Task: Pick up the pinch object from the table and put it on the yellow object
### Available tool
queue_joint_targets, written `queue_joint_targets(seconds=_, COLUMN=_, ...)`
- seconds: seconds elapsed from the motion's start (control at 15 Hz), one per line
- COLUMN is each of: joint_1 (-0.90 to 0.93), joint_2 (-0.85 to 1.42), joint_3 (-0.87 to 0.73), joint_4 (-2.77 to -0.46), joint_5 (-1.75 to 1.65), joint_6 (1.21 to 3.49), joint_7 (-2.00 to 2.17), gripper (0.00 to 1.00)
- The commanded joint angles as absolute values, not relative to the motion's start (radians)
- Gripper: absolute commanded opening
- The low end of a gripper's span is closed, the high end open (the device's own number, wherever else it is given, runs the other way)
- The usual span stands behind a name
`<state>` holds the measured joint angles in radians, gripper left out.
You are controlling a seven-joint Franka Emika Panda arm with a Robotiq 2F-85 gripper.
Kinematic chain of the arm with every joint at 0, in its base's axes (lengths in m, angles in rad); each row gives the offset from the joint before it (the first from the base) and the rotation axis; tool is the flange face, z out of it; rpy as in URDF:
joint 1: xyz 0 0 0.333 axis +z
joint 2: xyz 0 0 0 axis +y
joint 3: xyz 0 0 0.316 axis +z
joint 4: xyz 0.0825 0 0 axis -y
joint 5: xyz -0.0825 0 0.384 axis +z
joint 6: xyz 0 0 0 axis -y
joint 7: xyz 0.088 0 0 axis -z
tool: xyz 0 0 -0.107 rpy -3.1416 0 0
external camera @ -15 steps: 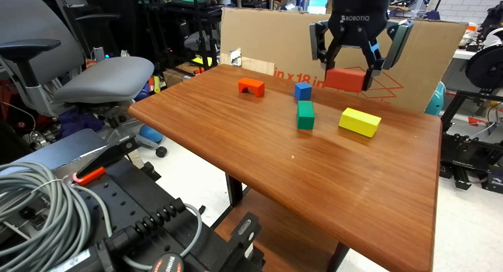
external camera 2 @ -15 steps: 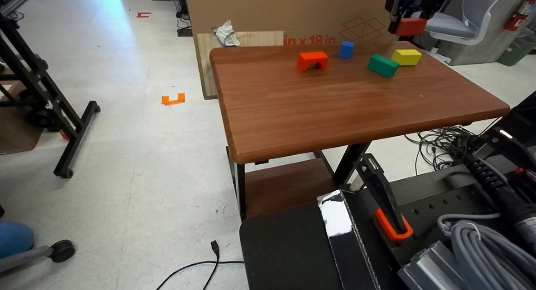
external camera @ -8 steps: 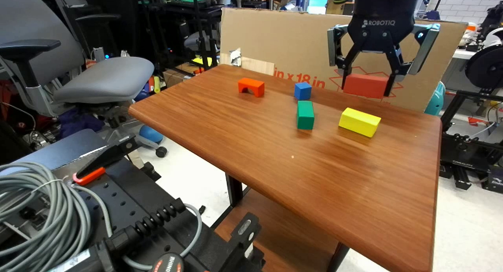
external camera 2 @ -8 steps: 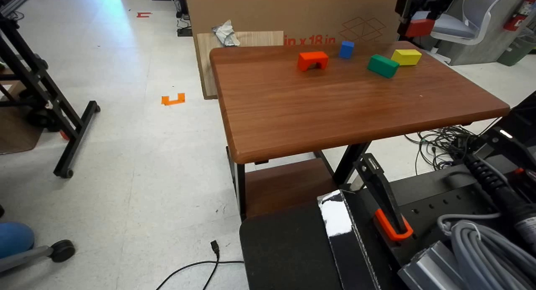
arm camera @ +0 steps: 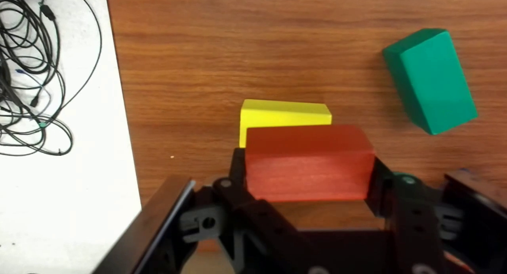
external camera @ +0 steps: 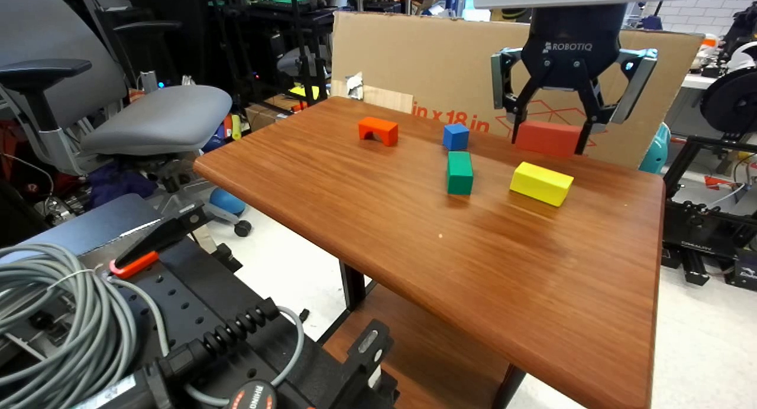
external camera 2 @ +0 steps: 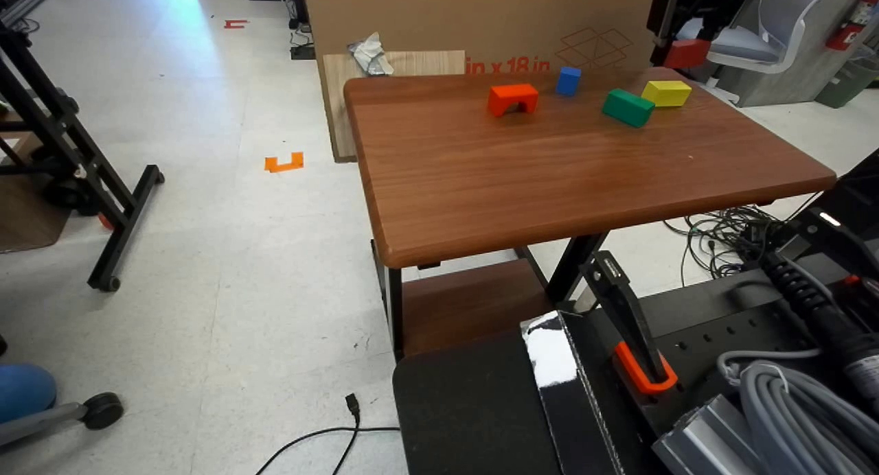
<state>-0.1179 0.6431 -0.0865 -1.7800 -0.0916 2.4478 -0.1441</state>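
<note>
The pinch object, a red-orange rectangular block (external camera: 547, 138), is held in the air between the fingers of my gripper (external camera: 550, 140). It also shows in an exterior view (external camera 2: 687, 53) and in the wrist view (arm camera: 309, 175). The gripper is shut on its two ends, and the block lies crosswise between the fingers. The yellow object, a bright yellow brick (external camera: 541, 184), lies on the table. It also shows in an exterior view (external camera 2: 666, 94). In the wrist view the held block hides the lower part of the yellow brick (arm camera: 283, 112). The held block is above the table, apart from the yellow brick.
A green block (external camera: 459, 172) lies beside the yellow brick. A blue cube (external camera: 456, 137) and an orange arch block (external camera: 378, 129) stand farther along the wooden table (external camera: 355, 202). A cardboard sheet (external camera: 414, 54) stands upright behind the table's far edge.
In an exterior view my gripper has moved right with the red-orange block, then sunk a little, now nearer the yellow brick. The blocks on the table have not moved.
</note>
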Motion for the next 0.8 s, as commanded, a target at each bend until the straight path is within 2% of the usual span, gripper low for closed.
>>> queue_joint_targets(seconds=0.0, joint_1=-0.143, joint_2=0.682, joint_3=-0.066, joint_4=-1.729, joint_5=-0.076, joint_6=2.42, joint_7=-0.173, gripper=0.42)
queue_joint_targets(seconds=0.73, joint_1=-0.17, joint_2=0.731, joint_3=-0.049, joint_4=-1.672, joint_5=-0.059, joint_6=2.385, joint_7=-0.182, gripper=0.42)
